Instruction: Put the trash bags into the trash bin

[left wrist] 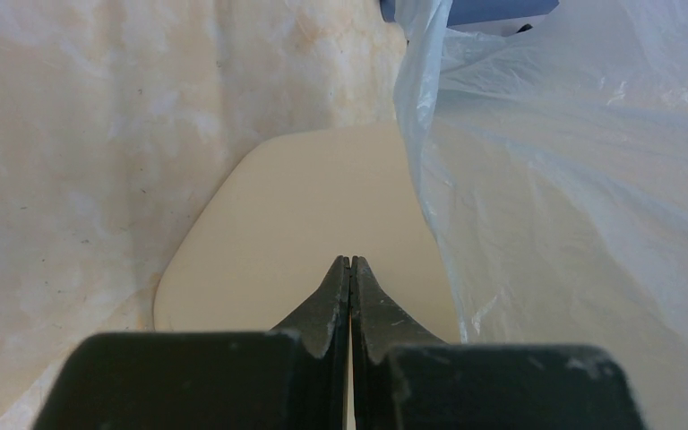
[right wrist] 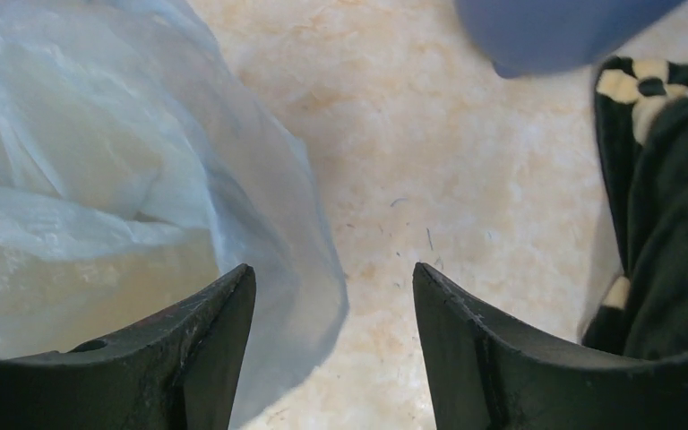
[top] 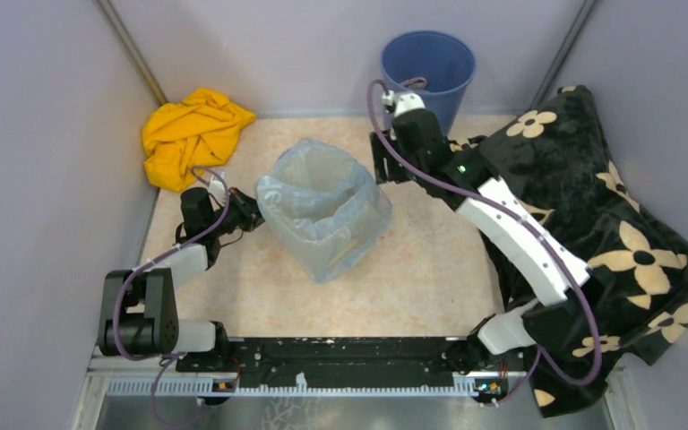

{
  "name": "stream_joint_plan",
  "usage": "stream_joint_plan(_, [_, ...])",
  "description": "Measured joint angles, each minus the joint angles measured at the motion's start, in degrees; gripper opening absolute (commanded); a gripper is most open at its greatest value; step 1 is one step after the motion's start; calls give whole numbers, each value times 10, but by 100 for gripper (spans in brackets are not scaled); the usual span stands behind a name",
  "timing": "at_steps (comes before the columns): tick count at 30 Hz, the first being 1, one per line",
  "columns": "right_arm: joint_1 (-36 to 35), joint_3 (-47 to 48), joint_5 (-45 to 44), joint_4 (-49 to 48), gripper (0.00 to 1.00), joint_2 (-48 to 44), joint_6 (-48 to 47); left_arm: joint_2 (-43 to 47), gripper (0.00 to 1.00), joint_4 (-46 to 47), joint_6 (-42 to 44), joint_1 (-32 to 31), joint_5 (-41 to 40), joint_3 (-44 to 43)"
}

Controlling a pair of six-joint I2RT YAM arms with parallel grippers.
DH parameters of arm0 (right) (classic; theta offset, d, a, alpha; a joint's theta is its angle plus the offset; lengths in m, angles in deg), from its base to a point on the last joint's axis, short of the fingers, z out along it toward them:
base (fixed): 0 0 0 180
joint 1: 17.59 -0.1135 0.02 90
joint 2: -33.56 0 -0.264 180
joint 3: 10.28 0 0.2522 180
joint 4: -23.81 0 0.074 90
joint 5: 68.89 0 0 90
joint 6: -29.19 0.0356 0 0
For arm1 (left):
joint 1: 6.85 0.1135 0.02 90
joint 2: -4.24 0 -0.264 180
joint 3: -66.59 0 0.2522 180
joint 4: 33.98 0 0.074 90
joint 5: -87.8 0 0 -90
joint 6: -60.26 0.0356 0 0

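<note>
Near left, the left fingers (left wrist: pixel 350 278) are pinched shut on nothing, just beside the trash bin (left wrist: pixel 296 206); mid bench (top: pixel 430 269), the trash bag (top: pixel 322 210) drapes over that bin, so the job looks nearly done; farther right, the right fingers (top: pixel 382 170) stand wide and empty.

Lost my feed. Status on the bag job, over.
Left gripper shut, empty, at the trash bin's bare wall. Right gripper open beside the trash bag. Bag draped over the bin. Blue bucket, floral cloth off to the side.
</note>
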Motion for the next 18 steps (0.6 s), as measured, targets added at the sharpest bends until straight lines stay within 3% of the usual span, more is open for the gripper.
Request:
stream_joint_plan(2, [0, -86, -18, -13, 64, -82, 20, 2, 2, -3, 5, 0, -2, 0])
stream_joint_plan(8, [0, -189, -25, -28, 60, -202, 56, 2, 2, -12, 10, 0, -12, 0])
stream_joint_plan(18, [-8, -388, 68, -92, 57, -246, 148, 15, 13, -65, 41, 0, -74, -14])
